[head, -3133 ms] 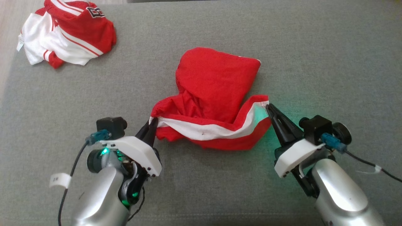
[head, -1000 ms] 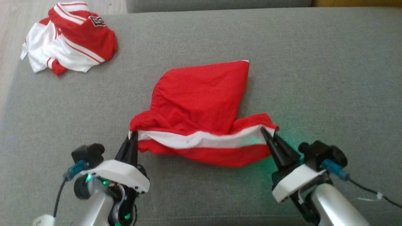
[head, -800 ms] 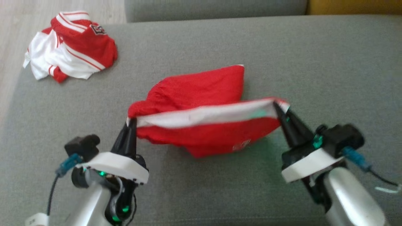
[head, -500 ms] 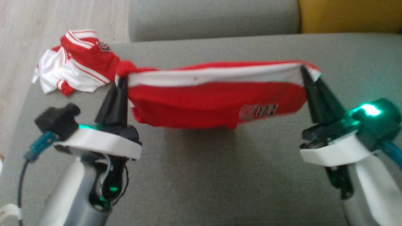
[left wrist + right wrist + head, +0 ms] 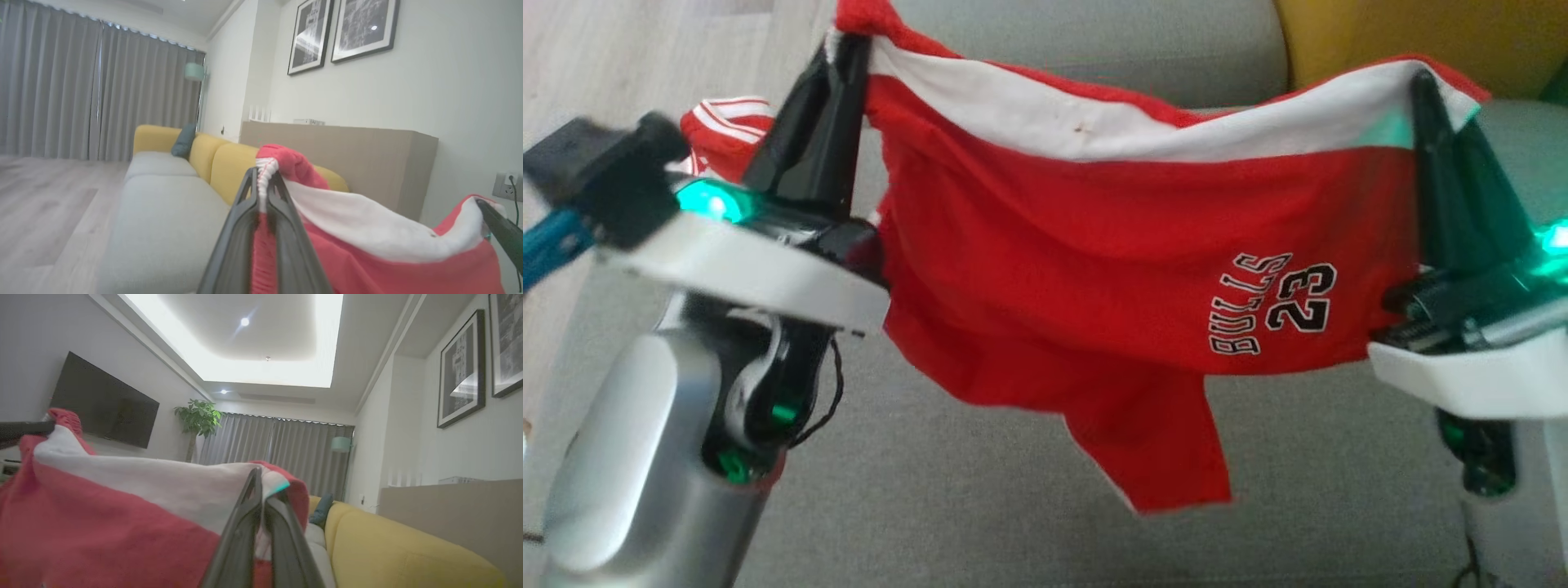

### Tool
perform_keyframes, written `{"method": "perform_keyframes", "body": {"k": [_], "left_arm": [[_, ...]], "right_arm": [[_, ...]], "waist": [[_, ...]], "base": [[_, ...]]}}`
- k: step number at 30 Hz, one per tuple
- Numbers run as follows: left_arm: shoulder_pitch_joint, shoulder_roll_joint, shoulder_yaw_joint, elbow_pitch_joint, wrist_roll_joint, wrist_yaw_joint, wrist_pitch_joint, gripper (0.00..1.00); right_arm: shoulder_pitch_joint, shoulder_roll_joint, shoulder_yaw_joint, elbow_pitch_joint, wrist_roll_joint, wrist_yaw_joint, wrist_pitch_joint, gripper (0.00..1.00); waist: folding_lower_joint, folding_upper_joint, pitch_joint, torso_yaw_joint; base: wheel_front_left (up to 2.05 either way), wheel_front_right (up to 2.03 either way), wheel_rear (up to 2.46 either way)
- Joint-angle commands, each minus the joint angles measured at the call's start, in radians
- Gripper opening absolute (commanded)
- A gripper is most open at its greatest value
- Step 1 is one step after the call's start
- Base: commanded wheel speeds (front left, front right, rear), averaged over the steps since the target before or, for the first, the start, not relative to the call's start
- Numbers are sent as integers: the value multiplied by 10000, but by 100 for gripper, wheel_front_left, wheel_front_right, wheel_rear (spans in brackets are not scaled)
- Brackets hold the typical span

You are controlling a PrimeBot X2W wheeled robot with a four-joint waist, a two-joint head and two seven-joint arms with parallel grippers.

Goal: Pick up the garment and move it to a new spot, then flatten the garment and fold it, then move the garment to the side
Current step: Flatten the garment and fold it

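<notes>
The garment [image 5: 1094,269] is a pair of red shorts with a white band along the top edge and "BULLS 23" printed on it. It hangs in the air above the grey cushion [image 5: 980,506], stretched between both arms. My left gripper [image 5: 849,45] is shut on the band's left end, with the cloth [image 5: 367,228] pinched at my fingertips [image 5: 263,173] in the left wrist view. My right gripper [image 5: 1421,82] is shut on the band's right end, where the garment [image 5: 102,514] spreads left of my fingertips [image 5: 259,473]. One red leg dangles lowest at the middle.
A second red and white garment [image 5: 723,131] lies on the cushion behind my left gripper. A yellow sofa back [image 5: 1405,33] rises at the far right. Pale wood floor [image 5: 629,57] lies beyond the cushion's left edge.
Both arms have lifted the shorts off the cushion and raised them high, spreading the band wide. The shorts now hang open, showing the print. The head camera has tilted up.
</notes>
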Motion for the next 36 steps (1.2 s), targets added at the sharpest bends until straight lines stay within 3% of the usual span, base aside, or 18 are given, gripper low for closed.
{"method": "perform_keyframes", "body": {"k": [1, 5, 9, 16, 20, 28, 36], "left_arm": [[-672, 181, 366, 192, -167, 1, 221, 0], [-1438, 200, 449, 1665, -444, -177, 613, 0], [-2950, 148, 682, 3313, -426, -359, 586, 0], [-5666, -529, 994, 5532, -71, -522, -777, 0], [-5712, -805, 982, 6336, -161, -683, -1245, 0], [-3492, -1388, 837, 8721, -512, -1259, -2848, 0], [-1499, -1593, 723, 8284, -61, -1464, -3506, 0]], "right_arm": [[-684, -50, 331, 11, 418, 71, 75, 0], [-1777, -122, 777, 1359, 960, 71, -107, 0], [-3827, -36, 960, 3218, 911, 71, -861, 0], [-6508, 914, 288, 5359, -228, 71, -1848, 0], [-6323, 1206, 466, 5705, -297, 71, -1864, 0], [-4102, 1536, 992, 6349, 8, 71, -1869, 0], [-2049, 1567, 966, 5050, -46, 71, -1870, 0]], "waist": [[0, 0, 215, -69], [0, 0, 880, -296], [0, 0, 1648, -596], [0, 0, 2769, -801], [0, 0, 3170, -814], [0, 0, 3672, -805], [0, 0, 2865, -613]], "base": [[0, 0, 0], [0, 0, 0], [0, 0, 0], [0, 0, 0], [0, 0, 0], [0, 0, 0], [0, 0, 0]]}}
